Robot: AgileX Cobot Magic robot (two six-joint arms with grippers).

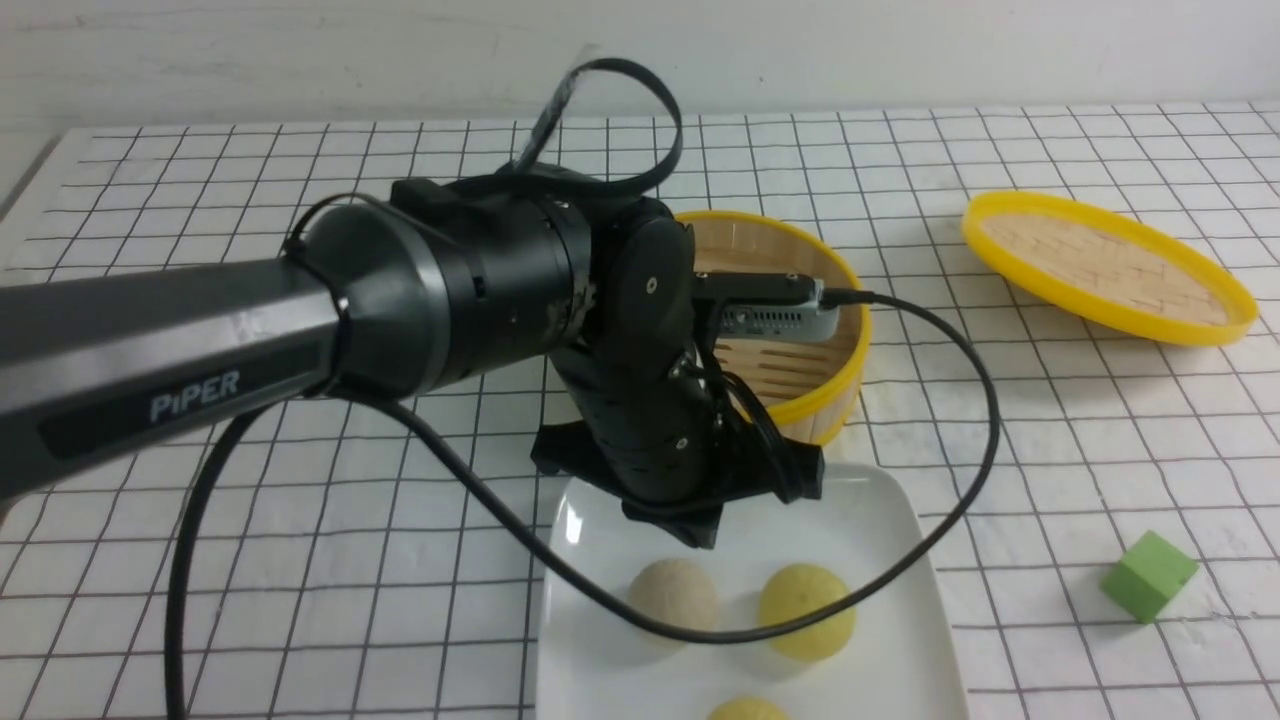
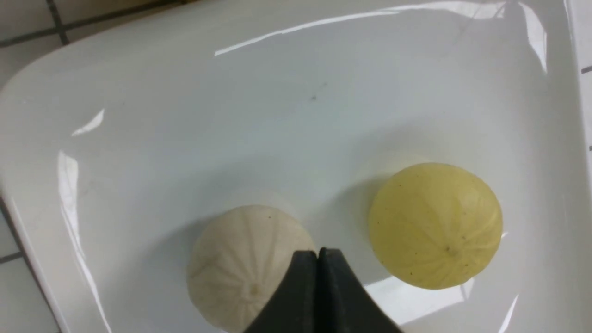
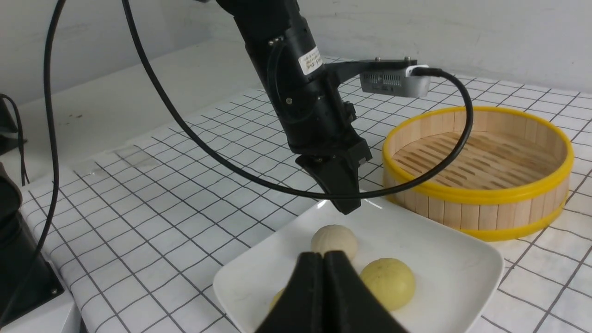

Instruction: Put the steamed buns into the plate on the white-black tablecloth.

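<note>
Three steamed buns (image 3: 387, 282) lie in the plate (image 1: 880, 520), a glossy white square dish with rounded corners on the white-black tablecloth (image 1: 300, 500). The cream bun (image 1: 672, 593) and a yellow bun (image 1: 806, 610) sit side by side, not touching, near the plate's middle. A second yellow bun (image 1: 748, 709) lies at the plate's near side, cut by the frame edge. Each is a small dome with faint pleats meeting at the crown. The left gripper (image 1: 700, 533) hangs over the plate's far part, jaws pressed together on nothing. The right gripper (image 3: 323, 257), seen only in its wrist view, is likewise clenched and empty. A black cable (image 1: 600, 598) loops across the plate in front of the two middle buns. Just beyond the plate's far rim stands the bamboo steamer (image 1: 855, 345). The steamer lid (image 1: 1105, 265) lies off to the plate's far right, the green cube (image 1: 1148, 577) nearer the camera. The left arm (image 1: 150, 330) reads "PIPER"; a white wrist label (image 3: 311, 60) is too small to read
</note>
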